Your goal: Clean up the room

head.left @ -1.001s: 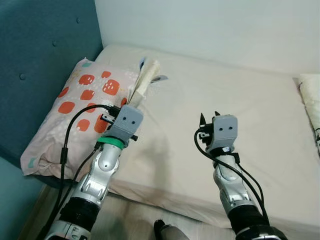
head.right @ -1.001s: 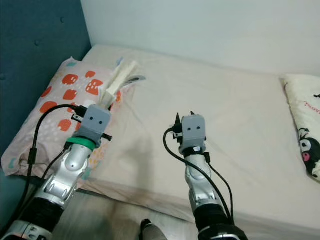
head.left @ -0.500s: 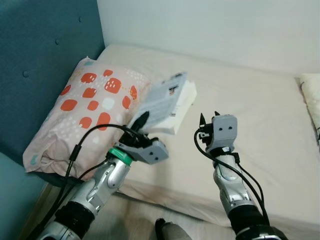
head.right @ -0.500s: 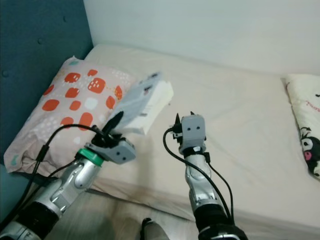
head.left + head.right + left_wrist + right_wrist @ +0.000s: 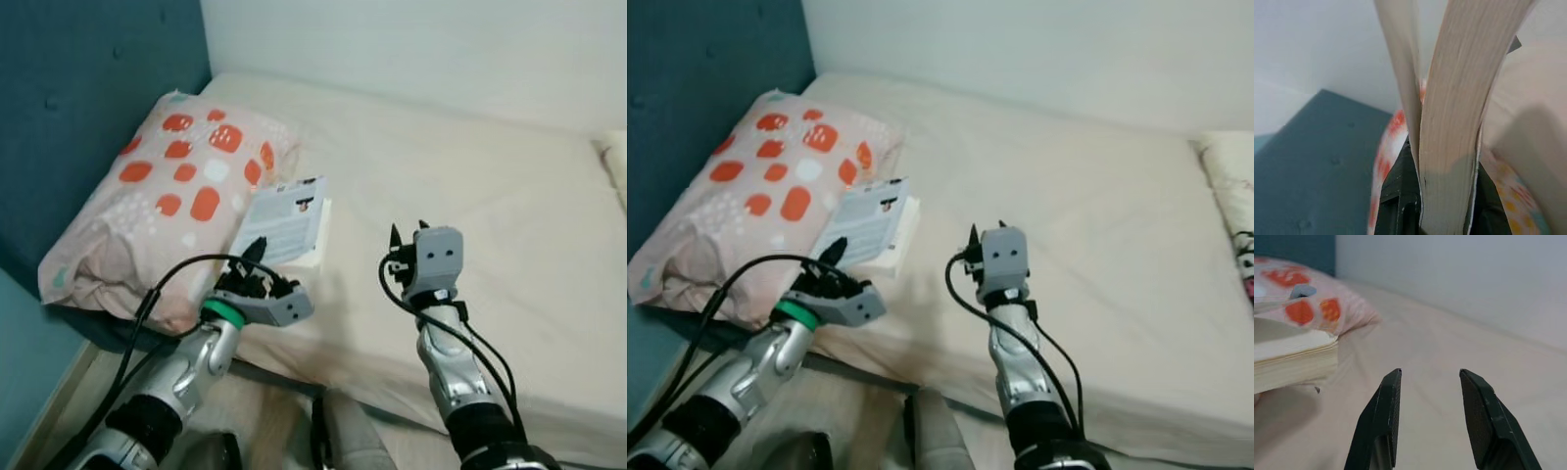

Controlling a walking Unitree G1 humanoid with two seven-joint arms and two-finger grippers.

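A thick paperback book (image 5: 284,223) with a pale blue-grey cover is held tilted above the near-left part of the bed, just beside the pillow. My left gripper (image 5: 253,257) is shut on the book's near edge; in the left wrist view its cream page block (image 5: 1459,98) fills the space between the black fingers. My right gripper (image 5: 407,231) hovers open above the middle of the bed, to the right of the book, with nothing between its fingers (image 5: 1378,421).
A pillow (image 5: 162,186) with orange patches lies at the head of the beige bed (image 5: 490,186), against a teal headboard (image 5: 78,88). Another pillow (image 5: 1234,186) lies at the bed's right edge. The bed's front edge (image 5: 372,377) is near my arms.
My left arm has pulled the book back toward me and lowered it, tilting it beside the pillow. The camera has shifted. The right arm has moved lower.
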